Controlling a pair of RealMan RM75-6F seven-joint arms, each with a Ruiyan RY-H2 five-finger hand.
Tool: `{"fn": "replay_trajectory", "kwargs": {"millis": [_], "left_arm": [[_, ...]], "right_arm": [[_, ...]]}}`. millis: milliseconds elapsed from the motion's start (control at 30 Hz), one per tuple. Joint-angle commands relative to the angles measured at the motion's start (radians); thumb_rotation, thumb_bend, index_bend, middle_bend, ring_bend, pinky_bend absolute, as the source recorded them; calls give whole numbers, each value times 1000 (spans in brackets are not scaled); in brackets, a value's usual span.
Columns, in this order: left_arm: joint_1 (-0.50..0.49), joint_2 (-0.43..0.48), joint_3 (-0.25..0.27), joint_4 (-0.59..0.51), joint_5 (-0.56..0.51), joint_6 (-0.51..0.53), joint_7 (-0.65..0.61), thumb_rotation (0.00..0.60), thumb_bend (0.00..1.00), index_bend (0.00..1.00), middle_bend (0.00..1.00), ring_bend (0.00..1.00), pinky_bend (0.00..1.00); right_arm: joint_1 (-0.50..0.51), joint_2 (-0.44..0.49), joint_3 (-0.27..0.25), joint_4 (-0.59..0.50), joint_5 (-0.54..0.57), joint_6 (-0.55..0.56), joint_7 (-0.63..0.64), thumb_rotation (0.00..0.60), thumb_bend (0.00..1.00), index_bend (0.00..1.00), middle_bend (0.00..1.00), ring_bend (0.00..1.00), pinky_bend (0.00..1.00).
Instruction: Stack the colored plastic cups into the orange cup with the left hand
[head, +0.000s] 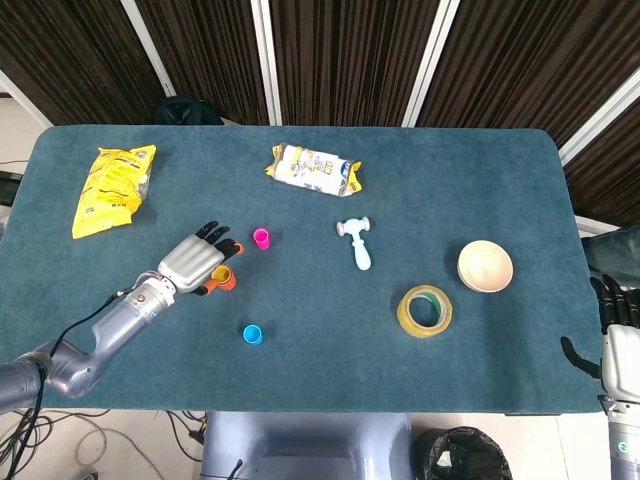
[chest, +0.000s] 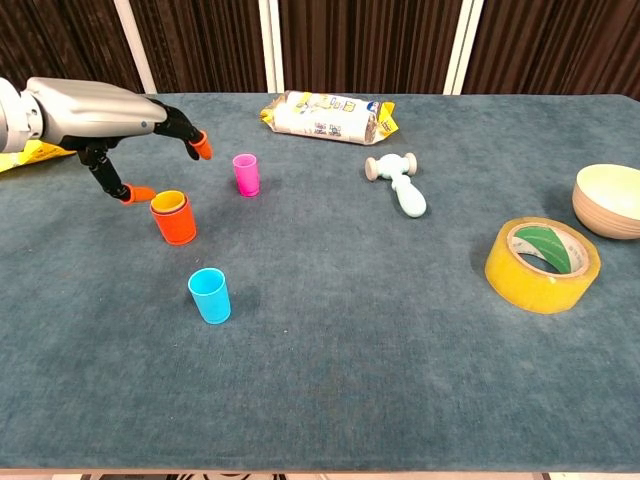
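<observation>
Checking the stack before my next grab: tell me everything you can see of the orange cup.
The orange cup stands upright on the blue-green cloth, small, smooth plastic by its look. A yellow cup sits nested inside, only its rim showing. The left hand hovers just above and left, fingers apart, not touching it. The blue cup stands apart, nearer the front edge.
</observation>
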Motion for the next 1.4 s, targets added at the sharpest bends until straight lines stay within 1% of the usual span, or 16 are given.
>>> {"fn": "replay_trajectory", "kwargs": {"millis": [33,200,467,733,900,1067,1300,1400], "left_arm": [[-5,6,-12,-17,0,1,-13,600,343,156,175,0,0],[-9,8,-36,-57,19,20,-44,600,337,157,176,0,0],[-5,30,-23,-132,71,24,-70,600,324,178,176,0,0],[-1,46,6,-195,128,0,-119,600,310,195,176,0,0],[-2,51,36,-220,171,-25,-134,600,296,195,176,0,0],[-5,47,62,-219,189,-51,-124,600,276,193,176,0,0],[-9,37,72,-219,190,-69,-124,600,255,192,175,0,0],[-11,27,77,-211,192,-76,-112,600,255,206,176,0,0]], "right_arm": [[1,0,1,-1,1,-1,-1,600,324,89,78,126,84],[0,-1,0,-3,1,0,-2,600,325,89,78,126,84],[-2,1,2,-6,3,2,0,600,324,91,78,126,85],[-3,1,2,-9,2,5,0,600,325,91,78,126,84],[-4,1,4,-10,5,7,-2,600,325,91,78,126,83],[-4,3,5,-12,5,7,-1,600,324,91,78,126,85],[-6,4,7,-13,10,10,3,600,324,93,78,126,84],[-6,4,8,-13,11,8,2,600,324,93,78,126,85]]}}
